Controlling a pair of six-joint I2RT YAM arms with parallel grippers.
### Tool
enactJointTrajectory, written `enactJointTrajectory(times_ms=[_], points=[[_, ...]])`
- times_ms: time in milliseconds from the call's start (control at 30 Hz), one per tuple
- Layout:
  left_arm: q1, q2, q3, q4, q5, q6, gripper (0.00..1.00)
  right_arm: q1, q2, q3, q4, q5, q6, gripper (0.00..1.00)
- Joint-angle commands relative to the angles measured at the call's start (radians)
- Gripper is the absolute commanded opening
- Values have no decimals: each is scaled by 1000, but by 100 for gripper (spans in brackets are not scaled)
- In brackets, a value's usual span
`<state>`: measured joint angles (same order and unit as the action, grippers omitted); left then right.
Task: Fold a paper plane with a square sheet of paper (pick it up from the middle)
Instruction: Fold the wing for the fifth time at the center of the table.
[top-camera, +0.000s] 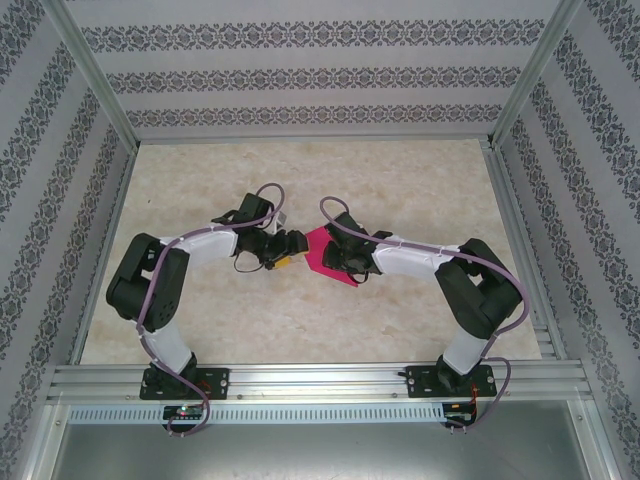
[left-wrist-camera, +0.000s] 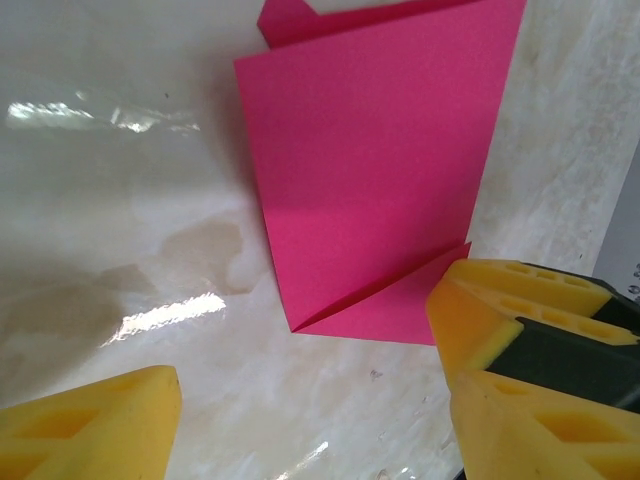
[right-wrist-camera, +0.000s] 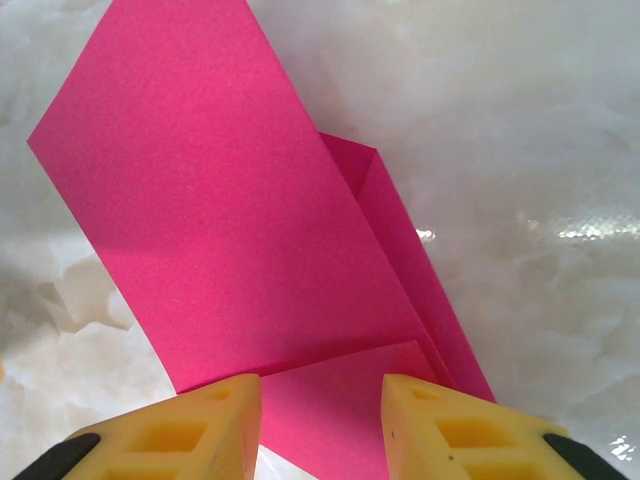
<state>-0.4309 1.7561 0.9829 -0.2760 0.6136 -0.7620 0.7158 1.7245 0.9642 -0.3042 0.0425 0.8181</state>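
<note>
The square sheet of paper (top-camera: 322, 250), magenta-pink, lies on the table between my two grippers, folded into overlapping layers with a flap raised a little. A paper plane is out of view. In the left wrist view the sheet (left-wrist-camera: 370, 170) lies ahead, its near corner just inside my open left gripper (left-wrist-camera: 305, 350); the right-hand yellow finger (left-wrist-camera: 510, 320) stands beside the paper's edge. My right gripper (right-wrist-camera: 320, 385) stands over the sheet (right-wrist-camera: 220, 220), its yellow fingers (right-wrist-camera: 190, 430) apart with a lower layer showing flat between them. From above, the left gripper (top-camera: 288, 256) and right gripper (top-camera: 340, 256) face each other.
The glossy beige marble tabletop (top-camera: 400, 190) spreads around the paper. Aluminium frame rails (top-camera: 300, 378) run along the near edge, and patterned walls enclose the other sides. Purple cables loop over both arms.
</note>
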Motion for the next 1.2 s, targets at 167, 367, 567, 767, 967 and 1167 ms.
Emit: enactJointTrajectory(times_ms=[167,367,567,767,967,1167], points=[[-41,44,39,50,44,-29,71,-51,29,-80,82,-45,72,37],[-65,67,53,65,59,-51,71,-91,22,-156,179,-127,113,37],[-84,88,64,81,66,-81,69,-138,19,-225,301,-226,156,37],[-92,109,74,106,63,-112,66,-171,20,-267,372,-286,180,37],[-98,136,96,117,64,-127,58,-183,15,-287,389,-303,175,37],[-100,154,98,127,35,-138,53,-194,12,-297,396,-313,171,37]])
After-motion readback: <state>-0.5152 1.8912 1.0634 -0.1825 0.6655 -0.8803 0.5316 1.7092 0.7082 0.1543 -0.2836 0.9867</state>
